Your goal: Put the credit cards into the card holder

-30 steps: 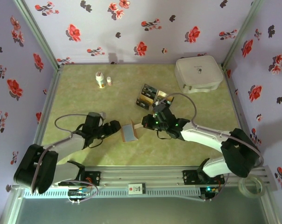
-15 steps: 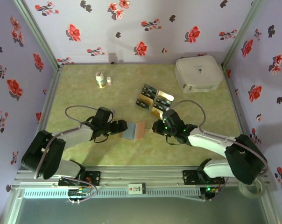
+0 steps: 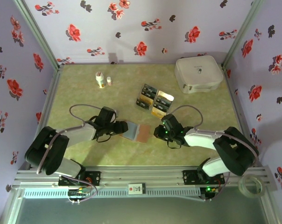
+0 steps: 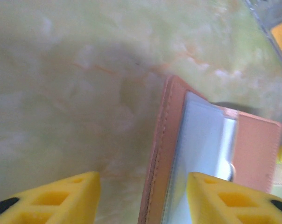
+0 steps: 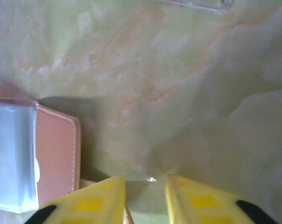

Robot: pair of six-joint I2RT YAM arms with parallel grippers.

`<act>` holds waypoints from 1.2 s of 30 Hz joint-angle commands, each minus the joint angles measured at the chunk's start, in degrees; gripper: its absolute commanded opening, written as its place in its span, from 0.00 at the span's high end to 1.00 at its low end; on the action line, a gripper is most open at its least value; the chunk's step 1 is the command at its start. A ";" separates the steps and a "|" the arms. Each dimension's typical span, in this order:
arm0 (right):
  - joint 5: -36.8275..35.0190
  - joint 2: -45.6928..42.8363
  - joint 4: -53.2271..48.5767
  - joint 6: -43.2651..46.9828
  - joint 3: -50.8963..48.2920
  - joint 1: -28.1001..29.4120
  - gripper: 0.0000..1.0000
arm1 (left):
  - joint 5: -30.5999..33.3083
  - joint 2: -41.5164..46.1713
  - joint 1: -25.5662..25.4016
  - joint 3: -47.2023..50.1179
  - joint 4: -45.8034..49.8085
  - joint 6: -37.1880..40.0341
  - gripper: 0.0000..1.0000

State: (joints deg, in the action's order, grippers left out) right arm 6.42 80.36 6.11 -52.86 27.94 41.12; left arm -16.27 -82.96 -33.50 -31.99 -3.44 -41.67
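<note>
Reddish-brown and leather-like, the card holder [image 3: 137, 131] lies open on the bench [image 3: 80, 98], between my arms. My left end effector [image 4: 142, 189] stands open astride its edge. My right end effector [image 5: 144, 185] is narrowly parted and holds nothing. The credit cards [image 3: 146, 95] sit in a clear tray [image 3: 165, 97] beyond.

you see a table [image 3: 80, 93] topped in pale green marbled sheet, boxed in by lilac walls [image 3: 131, 32] printed with red and dark flowers. grey metal posts [image 3: 37, 32] run up the back corners, and the light is soft.
</note>
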 commanded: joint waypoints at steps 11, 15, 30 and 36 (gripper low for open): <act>-4.11 -15.07 -12.96 2.41 6.56 2.17 0.64 | -4.12 1.84 -0.77 1.25 -4.91 -2.66 0.52; -4.50 -10.10 -11.32 2.68 10.40 5.92 0.70 | -3.99 2.01 -0.83 1.31 -4.91 -2.77 0.52; -5.40 12.51 3.20 0.24 7.70 9.46 0.99 | -2.61 3.77 1.28 -0.03 -2.89 -1.44 0.52; -5.53 13.41 4.39 -0.23 6.68 9.48 1.00 | -4.18 3.70 3.98 -0.73 -3.66 -1.56 0.52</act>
State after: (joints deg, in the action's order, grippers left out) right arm 2.74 92.01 11.35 -52.12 36.18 50.52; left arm -19.57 -80.16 -30.65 -31.35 -7.05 -43.77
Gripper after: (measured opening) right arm 0.046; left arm 0.483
